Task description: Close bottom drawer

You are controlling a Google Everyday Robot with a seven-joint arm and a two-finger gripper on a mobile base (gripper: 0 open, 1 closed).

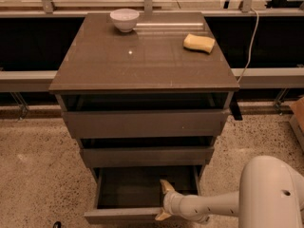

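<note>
Status: bottom drawer (pixel 124 216) pulled out.
gripper (pixel 164 201) at its front panel, fingers spread: one inside the box, one outside.

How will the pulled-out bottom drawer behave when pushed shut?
The bottom drawer looks empty, so probably light. Its rigid flat panel should slide straight rather than flex. The gripper, fingers straddling that panel right of centre, may skew it slightly.

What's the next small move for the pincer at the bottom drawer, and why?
Probably push the pincer straight in toward the cabinet. The bottom drawer stands pulled out, its dark inside showing, and the pincer sits open at the right end of its front, one finger inside and one in front. A short, level push should slide it in.
</note>
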